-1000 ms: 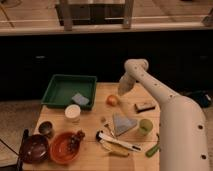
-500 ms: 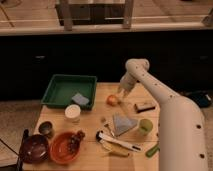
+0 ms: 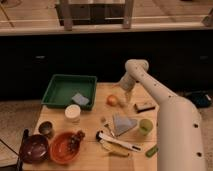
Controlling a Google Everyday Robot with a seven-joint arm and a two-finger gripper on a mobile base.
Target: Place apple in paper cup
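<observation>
The apple [image 3: 112, 100] is a small orange-red fruit lying on the wooden table [image 3: 90, 127], right of the green tray. The paper cup [image 3: 72, 113] is a white cylinder with a pale rim, standing just in front of the tray, left of the apple. My gripper [image 3: 123, 98] hangs from the white arm and points down just right of the apple, very close to it. I cannot tell if it touches the apple.
A green tray [image 3: 62, 90] with a blue sponge [image 3: 80, 99] sits at the back left. A small dark metal cup [image 3: 46, 129], a dark bowl [image 3: 33, 148], a red plate with dark fruit [image 3: 66, 146], a green cup [image 3: 145, 126], a grey cloth [image 3: 122, 123], a banana [image 3: 114, 148] and a dark block [image 3: 145, 106] are also on the table.
The gripper has opened wider but stayed in place. The apple and cup have not moved.
</observation>
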